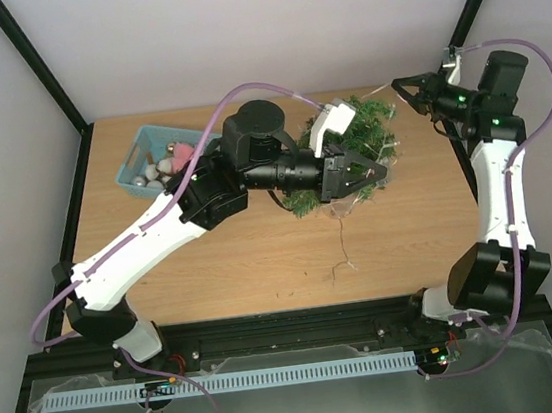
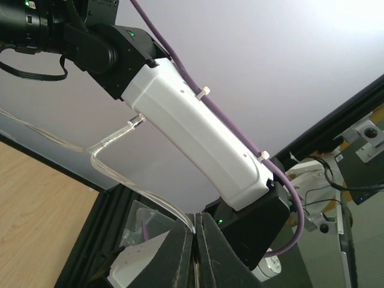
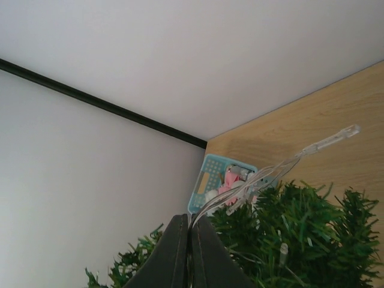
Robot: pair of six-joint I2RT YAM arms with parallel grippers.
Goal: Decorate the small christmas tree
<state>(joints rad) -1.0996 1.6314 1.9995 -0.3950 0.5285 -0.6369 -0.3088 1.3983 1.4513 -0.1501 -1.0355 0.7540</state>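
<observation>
The small christmas tree [image 1: 365,127] stands at the table's back middle, bushy and dark green; the right wrist view shows its branches [image 3: 303,240] from close. A clear light string [image 1: 342,247] trails from the tree onto the table. My left gripper [image 1: 374,168] hangs over the tree's front edge, shut on a strand of the light string [image 2: 117,135], which runs up and left from the left gripper [image 2: 194,217]. My right gripper [image 1: 406,91] is behind and right of the tree. That right gripper [image 3: 191,218] is shut on several strands of the light string [image 3: 282,165].
A teal basket [image 1: 143,142] of pink and white ornaments sits at the back left, also seen as the basket [image 3: 209,177] beyond the tree. Black frame posts rise at both back corners. My right arm's white link [image 2: 198,129] crosses the left wrist view.
</observation>
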